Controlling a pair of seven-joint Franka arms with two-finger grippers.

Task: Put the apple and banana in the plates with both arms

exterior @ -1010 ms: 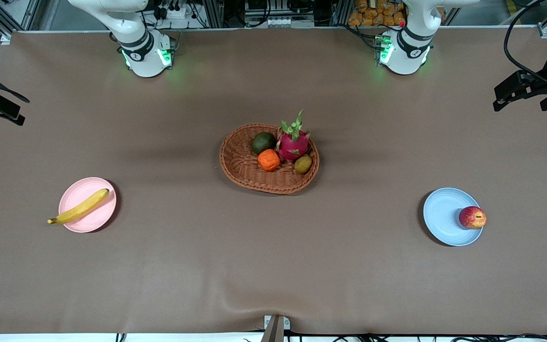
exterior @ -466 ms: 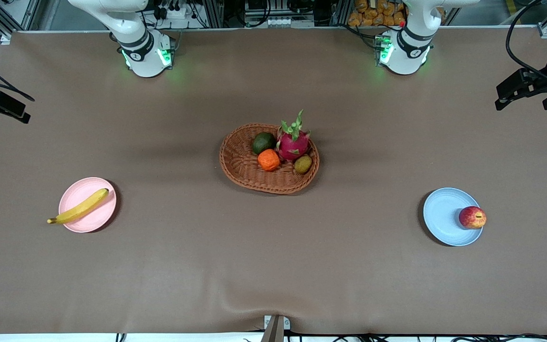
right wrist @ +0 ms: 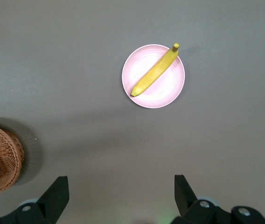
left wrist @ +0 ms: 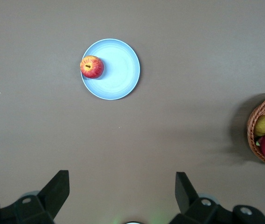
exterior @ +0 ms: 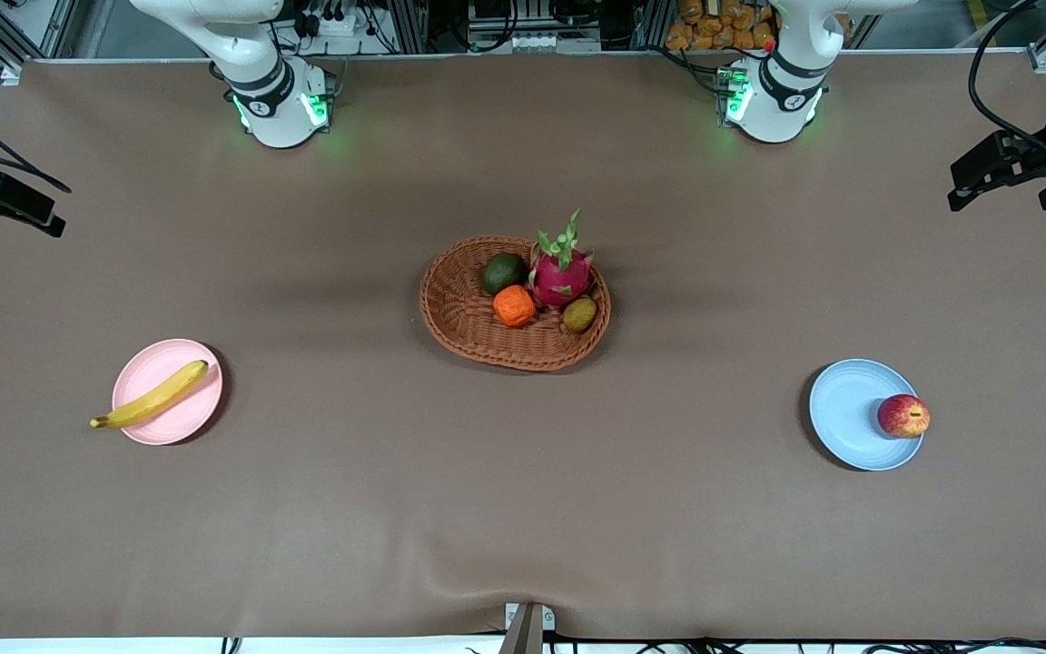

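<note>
The yellow banana [exterior: 152, 396] lies across the pale pink plate [exterior: 180, 416] toward the right arm's end, its stem tip over the rim; both show in the right wrist view, the banana [right wrist: 155, 72] on the plate [right wrist: 170, 91]. The red apple [exterior: 903, 416] sits on the pale blue plate [exterior: 845, 413] at its rim toward the left arm's end; the left wrist view shows the apple [left wrist: 92, 67] and the plate [left wrist: 118, 70]. My left gripper [exterior: 986, 171] [left wrist: 122, 179] is open and empty, high over the table's edge. My right gripper [exterior: 19, 205] [right wrist: 121, 184] is open and empty, high over the other edge.
A brown wicker basket [exterior: 464, 313] stands mid-table with a magenta dragon fruit [exterior: 560, 271], an orange bumpy fruit [exterior: 514, 306], a dark green fruit [exterior: 505, 272] and a small brownish fruit [exterior: 580, 314]. The brown cloth has a ripple at the front edge [exterior: 450, 581].
Both grippers have drifted slightly at the table's two ends. The fruit, plates and basket have not moved.
</note>
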